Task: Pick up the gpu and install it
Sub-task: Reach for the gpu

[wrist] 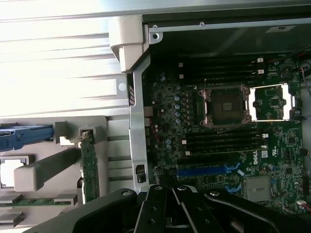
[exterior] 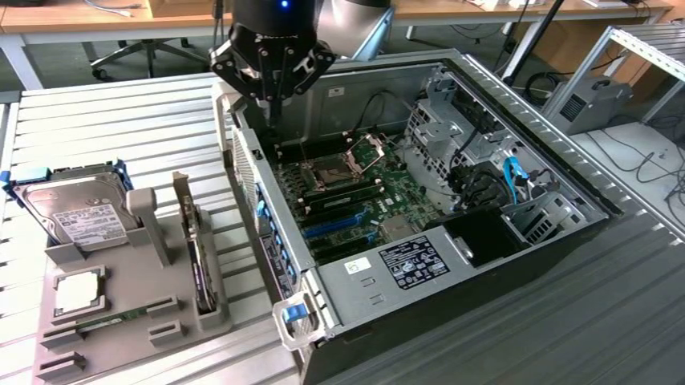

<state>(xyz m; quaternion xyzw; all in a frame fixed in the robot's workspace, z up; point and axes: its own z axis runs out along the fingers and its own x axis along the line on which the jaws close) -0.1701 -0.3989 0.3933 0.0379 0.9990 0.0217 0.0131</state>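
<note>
gripper (exterior: 273,111) – fingers pressed together, over the case (exterior: 557,241) corner | gpu (exterior: 198,257) – on edge in holder (exterior: 150,321) slot beside case | long axis parallel to case wall, bracket end toward gripper

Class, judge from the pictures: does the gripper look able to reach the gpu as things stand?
Probably yes. The gpu stands on edge in the holder, its top edge bare, with nothing above it. The gripper hangs shut and empty over the edge of the case, beside the holder.
</note>
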